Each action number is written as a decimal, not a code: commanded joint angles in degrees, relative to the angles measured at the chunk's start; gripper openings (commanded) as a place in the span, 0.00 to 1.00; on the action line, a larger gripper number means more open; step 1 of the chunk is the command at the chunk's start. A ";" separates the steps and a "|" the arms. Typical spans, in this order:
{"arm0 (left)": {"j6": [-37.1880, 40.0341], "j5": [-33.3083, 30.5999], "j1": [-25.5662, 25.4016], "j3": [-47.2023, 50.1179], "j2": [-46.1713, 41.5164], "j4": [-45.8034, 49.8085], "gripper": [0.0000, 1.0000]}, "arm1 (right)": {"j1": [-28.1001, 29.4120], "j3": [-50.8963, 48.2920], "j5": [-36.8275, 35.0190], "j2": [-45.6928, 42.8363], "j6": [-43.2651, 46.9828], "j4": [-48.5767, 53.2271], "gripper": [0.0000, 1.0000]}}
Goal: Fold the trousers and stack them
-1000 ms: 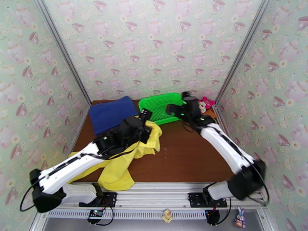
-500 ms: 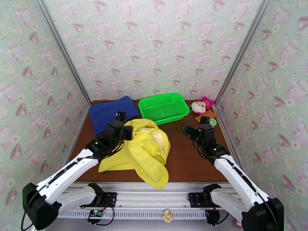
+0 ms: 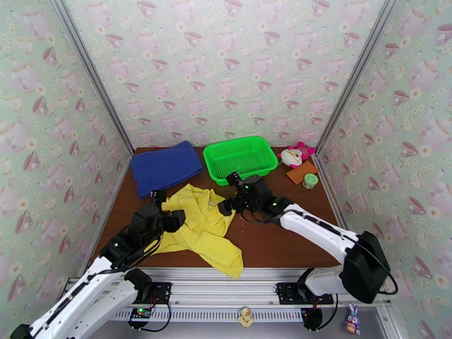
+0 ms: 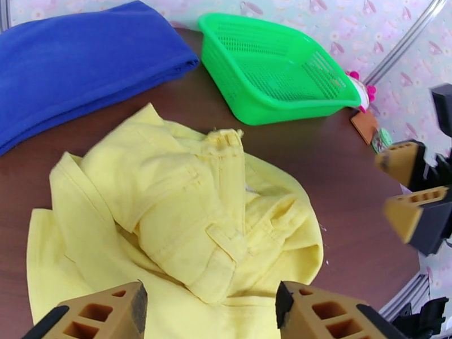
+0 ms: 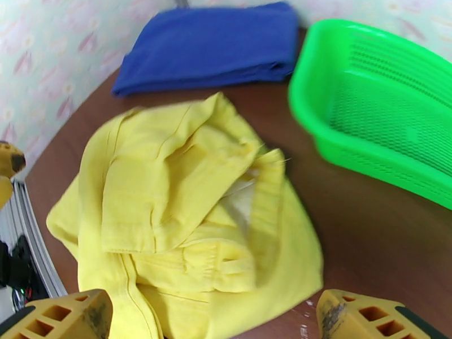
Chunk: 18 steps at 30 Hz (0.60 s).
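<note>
1. The left gripper (image 3: 165,209) hovers at the left edge of the trousers (image 3: 204,228), jaws parted, holding nothing.
2. The trousers lie crumpled on the table (image 3: 271,233), near of the blue cloth (image 3: 165,165) and green basket (image 3: 240,156).
3. The right gripper (image 3: 227,193) stands just right of them, jaws spread, empty.

The dark brown bench (image 3: 282,235) carries a rumpled heap of yellow trousers (image 3: 203,227) left of centre, one end trailing to the near edge. Along the back lie a folded blue cloth (image 3: 164,166) and, just beside it, a green basket (image 3: 240,156). In the far right corner sit a pink plush toy (image 3: 295,155), a brown square (image 3: 298,173) and a small jar (image 3: 309,181).
</note>
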<state>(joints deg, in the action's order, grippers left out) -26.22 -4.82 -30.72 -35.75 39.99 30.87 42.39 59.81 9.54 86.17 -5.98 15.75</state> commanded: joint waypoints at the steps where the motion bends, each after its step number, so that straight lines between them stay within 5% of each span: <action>1: -2.65 3.85 -3.09 2.21 1.08 2.77 0.57 | 1.39 2.72 -3.83 6.19 3.39 4.14 0.97; 8: -8.51 -4.09 -18.70 2.98 5.54 2.05 0.49 | 2.31 3.99 -9.76 11.39 3.21 1.54 0.89; 11: -10.96 -8.93 -25.09 2.70 7.54 2.05 0.49 | 2.33 5.47 -8.31 14.47 3.54 1.95 0.76; 13: -12.14 -10.89 -27.94 2.83 8.87 1.54 0.49 | 2.34 6.59 -7.25 16.03 3.34 2.34 0.66; 18: -13.34 -13.51 -33.62 2.65 13.25 -1.19 0.49 | 2.44 8.38 -6.56 18.55 3.00 2.73 0.60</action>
<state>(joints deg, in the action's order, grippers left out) -37.43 -14.15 -62.15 -32.71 51.40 31.68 44.49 65.98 2.20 103.33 -2.70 17.54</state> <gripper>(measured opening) 0.494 0.619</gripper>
